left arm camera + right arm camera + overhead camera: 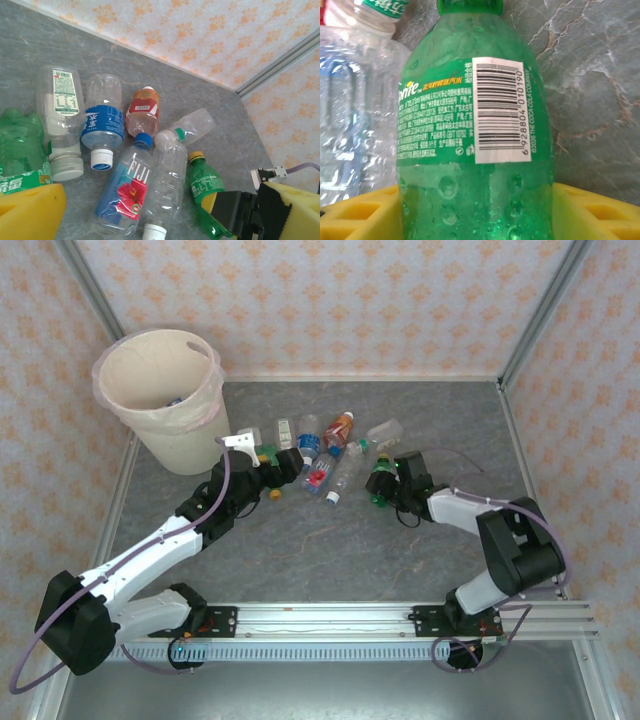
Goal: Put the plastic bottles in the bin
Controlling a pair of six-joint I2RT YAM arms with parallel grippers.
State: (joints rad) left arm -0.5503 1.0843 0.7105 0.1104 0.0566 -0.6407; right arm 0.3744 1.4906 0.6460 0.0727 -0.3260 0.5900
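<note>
Pinching green plastic Sprite bottle with right gripper (yellow pads touching both sides); facing heap of lying clear plastic bottles with left gripper spread wide

This was a robot laboratory test cell rather than a lived-in room: a grey marble-patterned tabletop was boxed in by bare aluminium frame posts and flat panels of cream wallpaper with an orange floral print. A white-and-black robot arm on the left and its twin on the right stood bolted to a ridged aluminium rail at the near edge, trailing loose lilac cables.
</note>
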